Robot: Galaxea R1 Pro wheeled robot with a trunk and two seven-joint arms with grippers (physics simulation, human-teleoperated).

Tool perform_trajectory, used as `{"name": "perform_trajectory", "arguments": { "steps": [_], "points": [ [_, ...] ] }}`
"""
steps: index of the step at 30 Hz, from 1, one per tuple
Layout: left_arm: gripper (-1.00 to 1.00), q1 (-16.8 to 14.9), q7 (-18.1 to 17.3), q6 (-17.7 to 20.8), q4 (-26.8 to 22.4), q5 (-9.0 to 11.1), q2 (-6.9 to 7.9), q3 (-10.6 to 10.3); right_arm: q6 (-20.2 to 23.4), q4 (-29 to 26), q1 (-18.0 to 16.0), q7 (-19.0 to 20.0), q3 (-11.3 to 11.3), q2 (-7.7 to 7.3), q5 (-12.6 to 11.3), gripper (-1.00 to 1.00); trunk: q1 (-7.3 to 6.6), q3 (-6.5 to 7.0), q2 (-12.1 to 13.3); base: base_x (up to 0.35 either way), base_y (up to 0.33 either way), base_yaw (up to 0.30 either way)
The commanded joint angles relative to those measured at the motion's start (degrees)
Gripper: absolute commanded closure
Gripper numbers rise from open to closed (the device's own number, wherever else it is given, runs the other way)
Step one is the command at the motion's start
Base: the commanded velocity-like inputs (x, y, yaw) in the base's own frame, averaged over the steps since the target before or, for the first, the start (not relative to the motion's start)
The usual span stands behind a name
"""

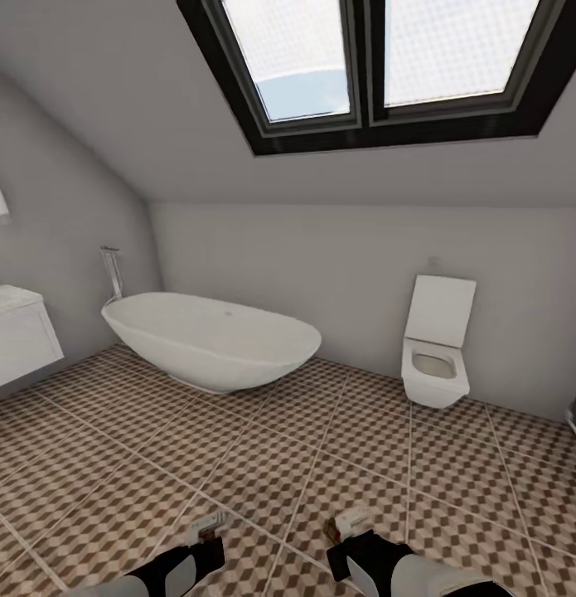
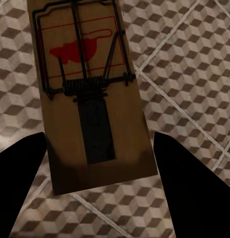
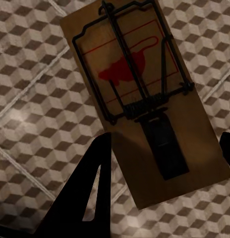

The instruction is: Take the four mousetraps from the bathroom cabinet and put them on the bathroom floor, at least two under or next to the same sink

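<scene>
Each arm carries one mousetrap over the bathroom floor (image 1: pixel 263 464). In the left wrist view, the left gripper (image 2: pixel 100 163) is clamped on the left mousetrap (image 2: pixel 90 99): the tan board sits between the two dark fingers (image 2: pixel 21 183), its near end pinched at both long edges, the wire spring and red mouse mark projecting beyond the fingertips. In the right wrist view, the right gripper (image 3: pixel 167 168) is closed on the right mousetrap (image 3: pixel 144 94) — one finger (image 3: pixel 90 193) presses the board's long edge, the other touches the opposite edge at the frame border; the board lies skewed across the view.

In the head view both grippers sit low at the frame's bottom, left gripper (image 1: pixel 206 531) and right gripper (image 1: pixel 354 531), each with a small pale board at its tip, well apart from each other.

Ahead, open patterned tile extends to the bathtub (image 1: pixel 213 340) at left centre and the toilet (image 1: pixel 437 356) at right — a white wall unit (image 1: pixel 18 340) bounds the left edge
</scene>
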Motion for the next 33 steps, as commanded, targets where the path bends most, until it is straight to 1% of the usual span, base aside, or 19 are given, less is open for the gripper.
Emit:
{"name": "perform_trajectory", "arguments": {
  "steps": [1,14,26,29,33],
  "points": [
    [1.00,0.0,0.1,0.2,0.0,0.5,0.00,-0.5,0.2,0.1,-0.1,-0.1,0.2,0.02,0.6,1.00,0.00,-0.06,0.0,0.000,0.000,0.300],
    [1.00,0.0,0.2,0.2,0.0,0.5,0.00,-0.5,-1.1,0.1,-0.1,-0.1,0.2,0.02,0.6,1.00,0.00,-0.06,0.0,0.000,0.000,0.300],
    [1.00,0.0,0.1,0.3,0.0,0.5,-0.01,-0.4,-1.1,0.1,-0.1,0.0,0.2,0.02,0.6,1.00,0.00,-0.06,0.0,0.000,0.000,0.300],
    [1.00,0.0,0.0,0.4,0.0,0.8,0.00,-0.4,-1.1,0.1,-0.1,0.1,0.2,0.02,0.5,1.00,0.00,-0.06,0.0,0.002,0.000,0.293],
    [1.00,0.0,0.1,0.5,0.0,1.2,0.00,-0.2,-1.0,0.1,-0.1,0.5,0.2,0.02,0.5,1.00,0.00,-0.06,0.0,0.133,0.000,0.129]
  ]
}}
